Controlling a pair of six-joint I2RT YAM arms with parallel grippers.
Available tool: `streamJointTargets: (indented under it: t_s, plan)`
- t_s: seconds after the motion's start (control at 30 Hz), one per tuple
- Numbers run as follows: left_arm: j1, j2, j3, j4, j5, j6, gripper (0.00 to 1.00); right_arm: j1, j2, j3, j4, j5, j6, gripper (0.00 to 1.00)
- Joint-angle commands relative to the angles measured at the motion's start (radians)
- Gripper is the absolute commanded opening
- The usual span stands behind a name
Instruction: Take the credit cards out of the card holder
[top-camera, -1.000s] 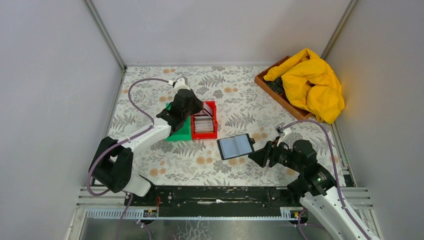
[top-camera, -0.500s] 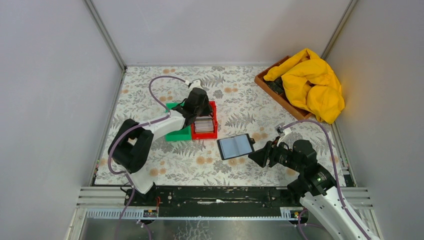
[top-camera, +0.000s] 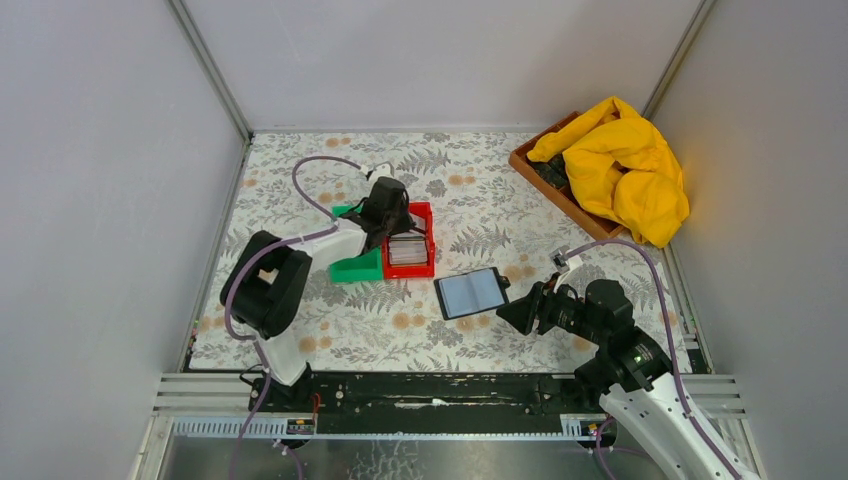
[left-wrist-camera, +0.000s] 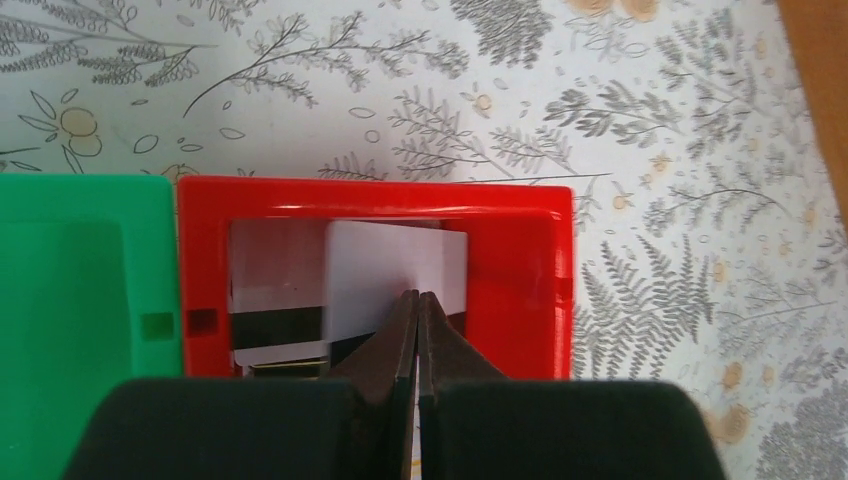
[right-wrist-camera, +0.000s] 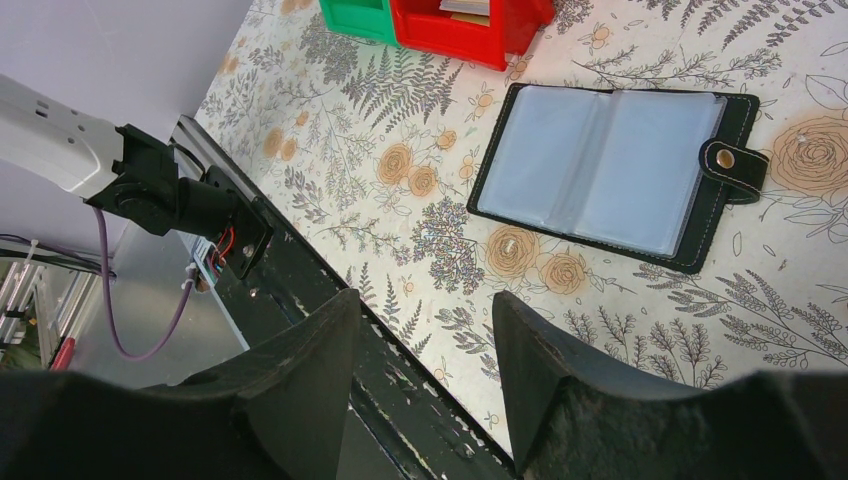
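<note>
The card holder (top-camera: 471, 292) lies open and flat on the flowered table; it is black with glossy bluish-grey sleeves (right-wrist-camera: 610, 165). Credit cards (top-camera: 406, 250) lie stacked in the red bin (top-camera: 408, 272), a white one (left-wrist-camera: 395, 265) on top with a dark stripe showing beside it. My left gripper (top-camera: 392, 225) hangs just over that bin. Its fingers (left-wrist-camera: 417, 296) are pressed together with nothing between them. My right gripper (top-camera: 508, 312) stands open and empty (right-wrist-camera: 425, 296) to the right of the holder, near the table's front edge.
A green bin (top-camera: 358, 268) sits against the red bin's left side (left-wrist-camera: 80, 300). A wooden tray (top-camera: 560, 200) at the back right is partly covered by a yellow cloth (top-camera: 625, 165). The black front rail (right-wrist-camera: 330, 290) runs beneath my right fingers.
My left gripper has moved down over the red bin, and its jaws have closed. The left elbow swung inward. The right arm has not moved.
</note>
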Motion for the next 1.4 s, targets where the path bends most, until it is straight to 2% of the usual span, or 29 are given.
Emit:
streamJointTargets:
  t_s: [0.0,0.23,0.43,0.57,0.67,0.73,0.83,0.9,0.97,1.07,1.1,1.17,1.23,1.37]
  plan:
    - [0.019,0.067,-0.004,-0.008,-0.009,-0.013,0.0,-0.002,-0.003,0.007,0.04,-0.001,-0.012,0.59]
    - [0.032,0.104,-0.013,-0.001,-0.021,-0.028,0.08,-0.003,-0.001,0.006,0.039,-0.001,-0.012,0.59]
    - [0.031,-0.006,-0.091,0.083,-0.023,-0.02,0.21,-0.002,0.001,0.004,0.043,-0.001,-0.014,0.59]
    - [0.002,-0.142,-0.133,0.12,-0.064,0.025,0.41,-0.002,0.014,0.009,0.044,0.002,-0.023,0.59]
    - [-0.044,-0.262,-0.175,0.167,-0.148,0.061,0.76,-0.002,0.035,0.018,0.035,0.02,-0.034,0.59]
    - [-0.067,-0.322,-0.186,0.184,-0.181,0.077,0.88,-0.003,0.062,0.027,0.046,0.024,-0.038,0.59]
    - [-0.086,-0.392,-0.188,0.183,-0.206,0.088,0.9,-0.002,0.146,0.046,0.073,0.055,-0.059,0.59]
    - [-0.101,-0.418,-0.186,0.182,-0.214,0.104,0.87,-0.003,0.233,0.065,0.102,0.077,-0.076,0.59]
    - [-0.129,-0.434,-0.189,0.18,-0.215,0.126,0.81,-0.002,0.336,0.094,0.143,0.101,-0.097,0.6]
    - [-0.208,-0.45,-0.219,0.199,-0.236,0.141,0.66,0.0,0.503,0.133,0.226,0.121,-0.115,0.6]
    - [-0.239,-0.45,-0.246,0.226,-0.207,0.14,0.64,0.001,0.577,0.147,0.25,0.125,-0.114,0.6]
    - [-0.302,-0.438,-0.281,0.263,-0.208,0.151,0.67,0.013,0.678,0.193,0.277,0.149,-0.121,0.61]
    - [-0.354,-0.43,-0.293,0.261,-0.266,0.174,0.73,0.042,0.765,0.243,0.274,0.214,-0.15,0.62]
    - [-0.408,-0.459,-0.376,0.328,-0.341,0.184,0.81,0.128,0.912,0.328,0.274,0.347,-0.215,0.65]
